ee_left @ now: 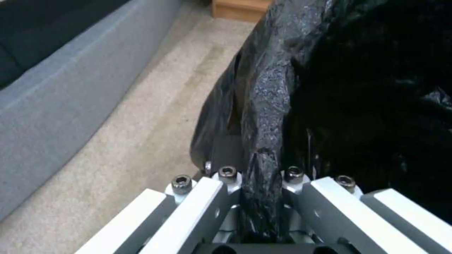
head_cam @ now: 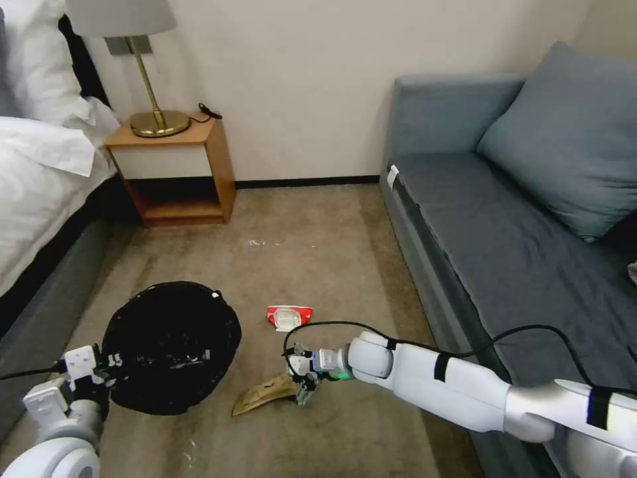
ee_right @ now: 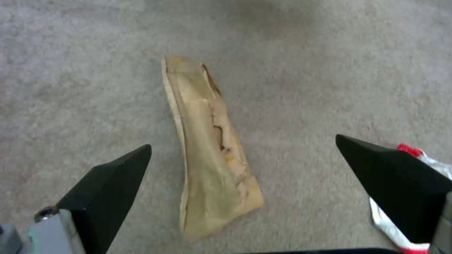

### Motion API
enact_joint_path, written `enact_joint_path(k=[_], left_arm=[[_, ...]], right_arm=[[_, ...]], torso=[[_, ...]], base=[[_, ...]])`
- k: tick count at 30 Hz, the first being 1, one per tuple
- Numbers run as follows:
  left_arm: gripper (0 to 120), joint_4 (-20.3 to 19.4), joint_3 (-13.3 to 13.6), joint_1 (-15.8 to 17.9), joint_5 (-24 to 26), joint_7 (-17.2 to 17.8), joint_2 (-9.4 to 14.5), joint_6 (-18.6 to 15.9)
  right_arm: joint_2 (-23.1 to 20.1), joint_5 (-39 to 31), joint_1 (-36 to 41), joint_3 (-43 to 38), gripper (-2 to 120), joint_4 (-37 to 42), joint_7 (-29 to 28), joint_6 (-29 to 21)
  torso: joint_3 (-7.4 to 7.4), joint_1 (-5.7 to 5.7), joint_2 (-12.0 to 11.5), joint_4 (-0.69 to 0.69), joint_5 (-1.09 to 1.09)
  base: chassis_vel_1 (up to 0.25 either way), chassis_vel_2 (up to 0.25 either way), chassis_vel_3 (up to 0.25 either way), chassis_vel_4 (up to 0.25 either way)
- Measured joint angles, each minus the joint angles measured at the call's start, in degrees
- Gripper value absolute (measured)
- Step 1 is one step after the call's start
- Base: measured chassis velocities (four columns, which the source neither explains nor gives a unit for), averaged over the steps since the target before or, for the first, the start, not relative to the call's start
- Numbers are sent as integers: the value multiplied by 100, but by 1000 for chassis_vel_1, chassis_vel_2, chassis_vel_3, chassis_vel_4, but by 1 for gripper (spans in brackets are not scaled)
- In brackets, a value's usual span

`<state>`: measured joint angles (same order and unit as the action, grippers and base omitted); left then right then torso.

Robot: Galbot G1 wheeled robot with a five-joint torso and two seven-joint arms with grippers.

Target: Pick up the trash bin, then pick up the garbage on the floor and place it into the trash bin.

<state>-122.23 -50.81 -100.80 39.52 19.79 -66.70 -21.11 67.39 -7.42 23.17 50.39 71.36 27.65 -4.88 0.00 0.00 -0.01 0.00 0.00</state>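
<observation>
right wrist view: yellow-brown wrapper (ee_right: pixel 212 155) lies between the wide right claw (ee_right: pixel 242 176); left claw (ee_left: pixel 261 197) grips the trash bin (ee_left: pixel 329 88).

left gripper (ee_left: pixel 261 211): clamped on the bin's rim, black bag bunched between its white fingers (ee_left: pixel 197 208) | bin (ee_left: pixel 358 106): black crinkled liner (ee_left: pixel 268 91) rises from the gripper, dark inside | carpet (ee_left: pixel 141 141): beige, beside the bin | bed base (ee_left: pixel 61 106): grey, along the carpet's far edge | nightstand (ee_left: pixel 238 8): wooden corner beyond the bin
</observation>
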Motion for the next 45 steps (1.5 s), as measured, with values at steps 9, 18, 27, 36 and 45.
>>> enact_joint_path(k=[9, 18, 27, 36, 45], left_arm=[[3, 21, 22, 17, 0, -2, -26, -11], [3, -33, 23, -16, -16, -5, -113, -11], [3, -35, 22, -24, -32, -4, -140, -9], [3, -36, 20, -22, -29, -4, -145, -3], [3, -78, 12, -37, -30, -4, -195, 2]], right_arm=[[123, -74, -41, 327, 100, -63, 5, -36], [481, -24, 16, 438, 100, -393, -123, -52], [936, -2, -53, 333, 100, -1083, -140, -15], [954, 156, 98, 301, 100, -1210, -99, -38], [987, 283, 121, 214, 100, -1410, -70, -41]], torso=[[0, 0, 0, 0, 0], [0, 0, 0, 0, 0], [0, 0, 0, 1, 0], [0, 0, 0, 0, 0], [0, 0, 0, 0, 0]], base=[[0, 0, 0, 0], [0, 0, 0, 0], [0, 0, 0, 0], [0, 0, 0, 0], [0, 0, 0, 0]])
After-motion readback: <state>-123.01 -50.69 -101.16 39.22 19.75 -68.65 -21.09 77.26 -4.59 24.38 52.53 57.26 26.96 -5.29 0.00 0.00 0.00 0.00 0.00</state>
